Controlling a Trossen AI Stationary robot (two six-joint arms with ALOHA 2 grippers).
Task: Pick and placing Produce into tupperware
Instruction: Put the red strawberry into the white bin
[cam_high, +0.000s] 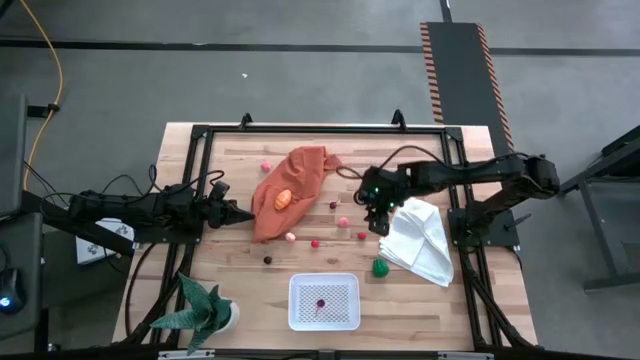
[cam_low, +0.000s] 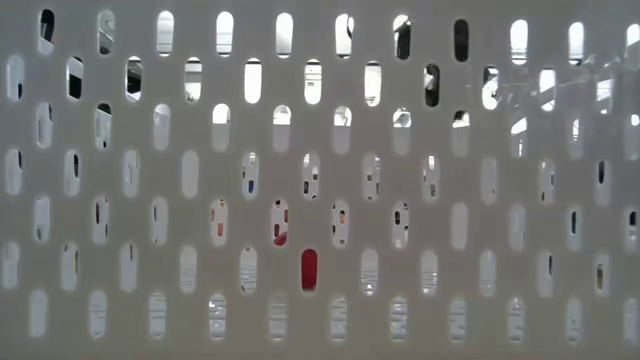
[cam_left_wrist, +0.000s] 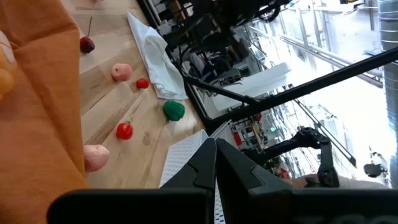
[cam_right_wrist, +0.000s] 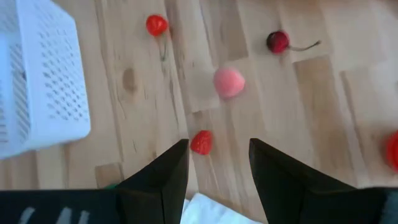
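Small produce pieces lie scattered on the wooden table: a red piece (cam_high: 362, 236) (cam_right_wrist: 201, 142), a pink one (cam_high: 342, 221) (cam_right_wrist: 229, 82), a dark cherry (cam_high: 333, 204) (cam_right_wrist: 277, 42), another red piece (cam_high: 314, 243) (cam_right_wrist: 157, 25) and a green one (cam_high: 380, 267). The white tupperware (cam_high: 324, 301) (cam_right_wrist: 37, 87) stands near the front edge with a dark piece (cam_high: 320, 302) inside. My right gripper (cam_high: 380, 228) (cam_right_wrist: 217, 152) hangs open, slanting down, just above the first red piece and holding nothing. My left gripper (cam_high: 240, 213) (cam_left_wrist: 214, 162) waits shut at the left, beside the orange cloth.
A crumpled orange cloth (cam_high: 290, 185) with an orange piece (cam_high: 283, 198) on it lies at the middle back. A folded white cloth (cam_high: 422, 240) lies right of my right gripper. A potted plant (cam_high: 205, 310) stands at the front left. The tupperware's perforated wall (cam_low: 320, 180) fills the low view.
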